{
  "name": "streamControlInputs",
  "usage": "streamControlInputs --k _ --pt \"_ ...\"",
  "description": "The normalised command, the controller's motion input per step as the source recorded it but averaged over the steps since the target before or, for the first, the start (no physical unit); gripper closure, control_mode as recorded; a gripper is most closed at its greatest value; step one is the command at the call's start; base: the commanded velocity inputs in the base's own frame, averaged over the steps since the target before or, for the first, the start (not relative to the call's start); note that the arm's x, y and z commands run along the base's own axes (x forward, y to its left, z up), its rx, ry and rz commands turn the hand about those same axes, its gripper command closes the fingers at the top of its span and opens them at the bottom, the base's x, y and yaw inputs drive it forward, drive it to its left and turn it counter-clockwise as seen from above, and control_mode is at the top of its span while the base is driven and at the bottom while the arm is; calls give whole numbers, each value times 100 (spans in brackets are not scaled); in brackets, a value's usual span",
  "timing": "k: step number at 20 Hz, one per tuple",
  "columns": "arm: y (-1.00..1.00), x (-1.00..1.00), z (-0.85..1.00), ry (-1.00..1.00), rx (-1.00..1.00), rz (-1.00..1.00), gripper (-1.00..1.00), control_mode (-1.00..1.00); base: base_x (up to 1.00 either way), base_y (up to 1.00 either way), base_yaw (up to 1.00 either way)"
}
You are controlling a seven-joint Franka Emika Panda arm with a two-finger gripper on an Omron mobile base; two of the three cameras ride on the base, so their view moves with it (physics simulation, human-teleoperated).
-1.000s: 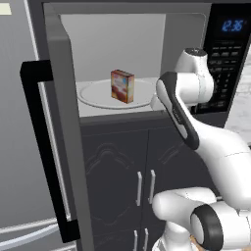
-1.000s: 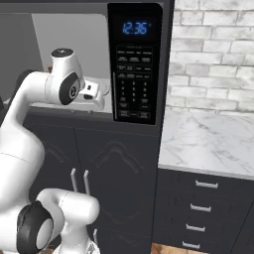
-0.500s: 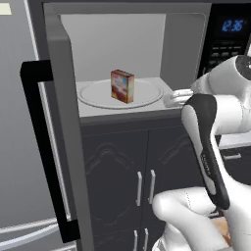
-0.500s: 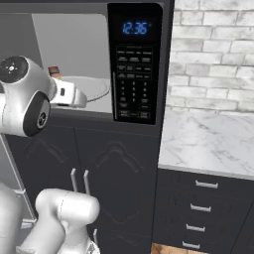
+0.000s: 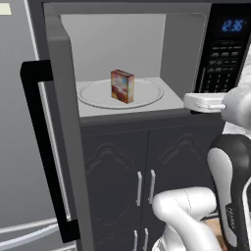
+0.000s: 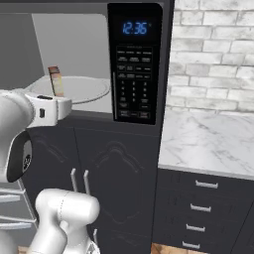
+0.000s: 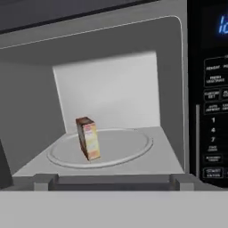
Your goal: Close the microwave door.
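Observation:
The microwave [image 5: 223, 54] is open, showing a pale cavity. Its grey door [image 5: 66, 127] swings out toward me at the left, almost edge-on, with the black bar handle [image 5: 41, 147] on its outer side. A small red-and-yellow box [image 5: 122, 86] [image 6: 55, 81] [image 7: 87, 138] stands on the glass turntable [image 5: 149, 93] [image 7: 129, 147]. My gripper [image 5: 187, 101] [image 6: 69, 105] hovers level in front of the cavity's lower right corner, below the keypad [image 6: 133, 82], pointing forward and far from the door. Its fingers cannot be made out.
The grey fridge [image 5: 14, 147] stands behind the open door. Dark cabinet doors [image 5: 142, 166] with slim handles sit under the microwave. A marble counter [image 6: 208, 139] over drawers [image 6: 203, 208] and a brick wall [image 6: 213, 49] lie to the right.
My arm has swung its elbow out and down. The hand has drawn back from the cavity mouth. Door and box have not moved.

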Motion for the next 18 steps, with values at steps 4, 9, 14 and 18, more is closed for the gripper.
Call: streamControlInputs --k 4,9,14,18 --pt "5 -67 55 -38 10 4 -100 -100 0 0 0" --pt "23 -92 26 -39 4 6 -100 -100 0 0 0" --pt "63 -100 -5 -44 0 18 -100 -100 0 0 0" --pt "50 -100 0 -44 0 30 -100 -100 0 0 0"
